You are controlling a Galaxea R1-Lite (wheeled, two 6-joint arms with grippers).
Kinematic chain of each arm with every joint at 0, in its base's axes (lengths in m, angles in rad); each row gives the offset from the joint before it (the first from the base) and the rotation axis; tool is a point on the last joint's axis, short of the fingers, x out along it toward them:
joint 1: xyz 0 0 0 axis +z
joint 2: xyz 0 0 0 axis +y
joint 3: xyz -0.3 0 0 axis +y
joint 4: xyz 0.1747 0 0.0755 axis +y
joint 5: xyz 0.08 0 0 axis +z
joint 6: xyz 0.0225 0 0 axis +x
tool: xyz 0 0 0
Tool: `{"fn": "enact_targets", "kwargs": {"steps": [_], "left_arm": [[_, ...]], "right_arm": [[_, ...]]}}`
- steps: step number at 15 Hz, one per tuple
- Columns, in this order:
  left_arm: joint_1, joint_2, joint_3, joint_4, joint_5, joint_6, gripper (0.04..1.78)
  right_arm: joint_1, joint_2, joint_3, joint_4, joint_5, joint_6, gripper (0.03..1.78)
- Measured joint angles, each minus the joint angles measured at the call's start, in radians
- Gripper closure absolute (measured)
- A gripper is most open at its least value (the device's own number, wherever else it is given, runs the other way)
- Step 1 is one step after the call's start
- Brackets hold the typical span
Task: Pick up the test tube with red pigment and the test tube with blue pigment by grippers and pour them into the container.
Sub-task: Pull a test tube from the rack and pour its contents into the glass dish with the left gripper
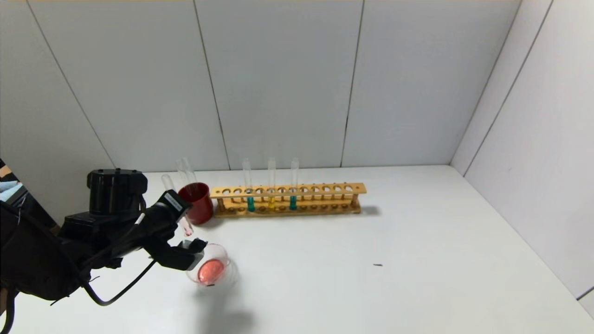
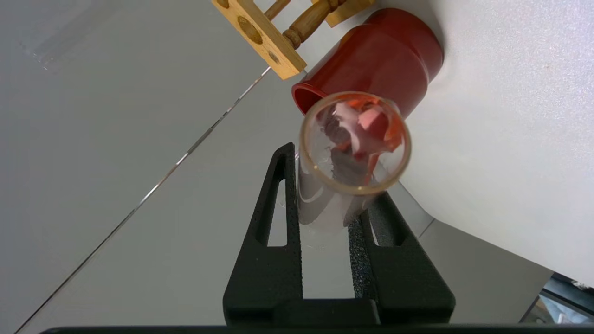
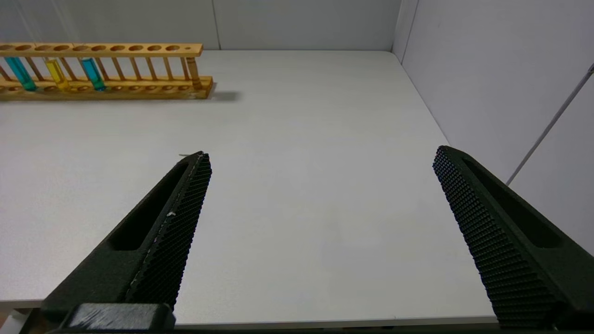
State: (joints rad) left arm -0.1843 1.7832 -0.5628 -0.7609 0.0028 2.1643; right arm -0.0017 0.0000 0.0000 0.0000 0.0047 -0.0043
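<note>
My left gripper is shut on the test tube with red pigment, between the dark red cup and the container. The tube leans with its mouth up; a little pink-red liquid sits at its closed end. In the left wrist view its open mouth faces the camera between the fingers. The container, a low glass dish, holds orange-red liquid just below the gripper. Two test tubes with blue pigment stand in the rack. My right gripper is open and empty over bare table.
A wooden rack stands at the back with a yellow tube between the blue ones. A dark red cup holding empty clear tubes stands at the rack's left end. Grey walls close the back and right.
</note>
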Motion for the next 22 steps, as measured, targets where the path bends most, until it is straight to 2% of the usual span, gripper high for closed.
{"fn": "enact_targets", "kwargs": {"steps": [13, 22], "left_arm": [[0.0, -0.001, -0.021, 0.0, -0.003, 0.163, 1.49], [-0.001, -0.002, -0.022, -0.012, -0.003, 0.198, 1.49]], "right_arm": [[0.0, 0.0, 0.0, 0.0, 0.0, 0.0, 0.06], [0.0, 0.0, 0.0, 0.0, 0.0, 0.0, 0.06]]}}
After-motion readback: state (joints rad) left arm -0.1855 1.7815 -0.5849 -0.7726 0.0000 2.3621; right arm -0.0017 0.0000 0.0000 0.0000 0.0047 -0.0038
